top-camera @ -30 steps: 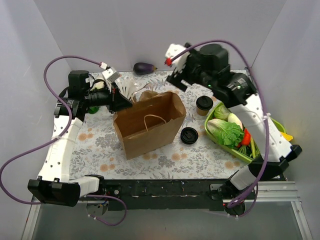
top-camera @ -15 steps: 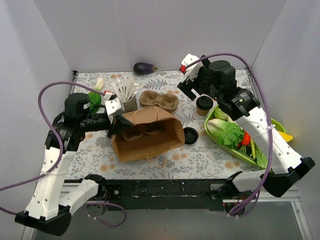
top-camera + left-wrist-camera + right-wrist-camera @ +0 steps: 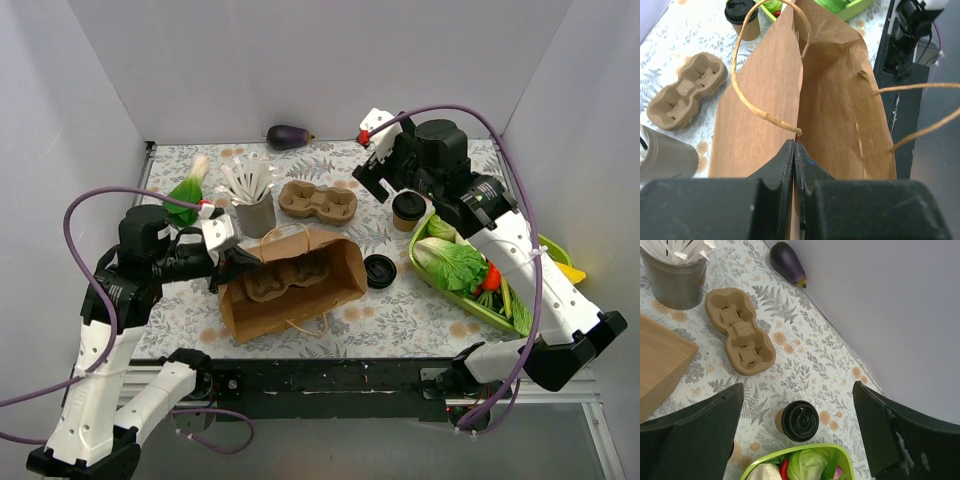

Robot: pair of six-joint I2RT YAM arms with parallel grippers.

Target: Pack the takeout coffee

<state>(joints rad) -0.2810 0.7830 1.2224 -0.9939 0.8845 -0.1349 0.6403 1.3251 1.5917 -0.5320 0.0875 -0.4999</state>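
bench [image 3: 400, 310] first: the brown paper bag [image 3: 300, 270] stands tilted on it, its rim pinched tight in my left end effector [image 3: 795, 150]. my right end effector [image 3: 799, 387] hangs wide open, gripping nothing, above the takeout coffee [image 3: 797, 421], which stands lidded by the green tray [image 3: 412, 248]. i judge this is the reach; next comes a straight descent and a gentle squeeze.

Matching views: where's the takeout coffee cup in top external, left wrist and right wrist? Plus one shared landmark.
Top external: takeout coffee cup right of centre, black lid on.
Left wrist: top-left corner, beyond the paper bag.
Right wrist: bottom centre, lid facing the camera.
Shared landmark: the two-well cardboard carrier, lying empty on the table near the cup in all three views.
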